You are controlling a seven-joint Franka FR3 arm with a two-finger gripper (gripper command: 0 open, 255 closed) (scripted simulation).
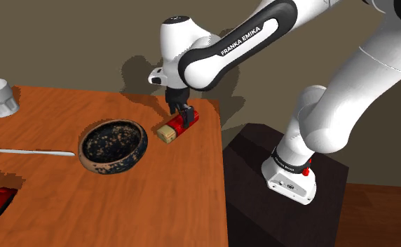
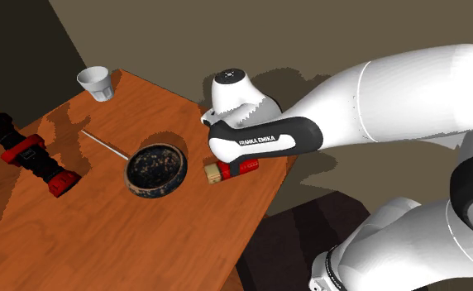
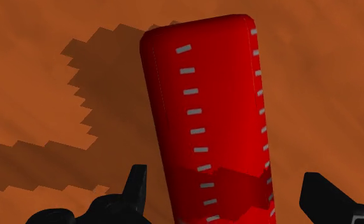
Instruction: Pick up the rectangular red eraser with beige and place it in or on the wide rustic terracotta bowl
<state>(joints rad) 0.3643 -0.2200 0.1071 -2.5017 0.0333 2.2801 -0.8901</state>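
Eraser (image 1: 180, 125): red body, beige end pointing at bowl (image 1: 94, 167). It lies flat on the table (image 1: 157, 203) just beside the bowl, not touching it. Fingers (image 3: 135, 191) stand wide apart, straddling the red body with a gap on both sides, nothing gripped. Likely light, stiff, rubbery and grippy, not fragile. Best hold looks to be across the narrow width, mid red section.

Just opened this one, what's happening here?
The Franka arm's black gripper hangs low over the red eraser with a beige end, which lies on the wooden table beside the bowl. The wrist view shows its fingers open on either side of it, not touching. The bowl is empty.
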